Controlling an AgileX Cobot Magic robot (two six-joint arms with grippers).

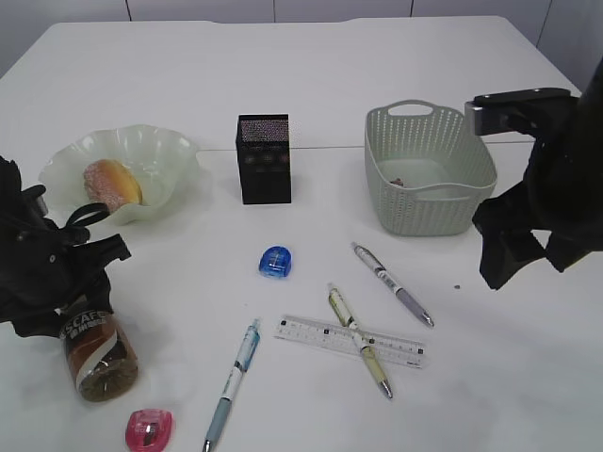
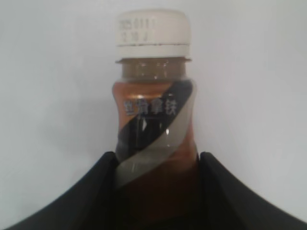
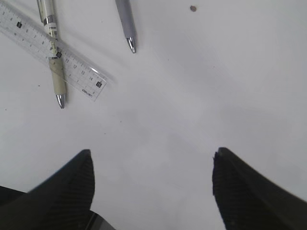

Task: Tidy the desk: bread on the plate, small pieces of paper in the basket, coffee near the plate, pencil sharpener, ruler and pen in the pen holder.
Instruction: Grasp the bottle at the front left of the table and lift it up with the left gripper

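Note:
My left gripper (image 1: 71, 287) (image 2: 156, 165) is shut on the coffee bottle (image 1: 97, 356) (image 2: 152, 110), brown with a white cap, at the table's front left. The bread (image 1: 111, 183) lies on the pale wavy plate (image 1: 174, 151) behind it. The black pen holder (image 1: 264, 158) stands at centre. The grey basket (image 1: 429, 202) holds a small scrap. A blue sharpener (image 1: 275, 261), a pink sharpener (image 1: 149, 428), a clear ruler (image 1: 320, 331) (image 3: 29, 32) and three pens (image 1: 393, 282) (image 1: 341, 311) (image 1: 233, 381) lie in front. My right gripper (image 1: 504, 268) (image 3: 153, 177) is open and empty over bare table, right of the pens.
A tiny dark speck (image 1: 456, 285) (image 3: 193, 8) lies on the white table near my right gripper. The cream pen (image 3: 53, 72) crosses the ruler; a grey pen's tip (image 3: 128, 40) lies beside it.

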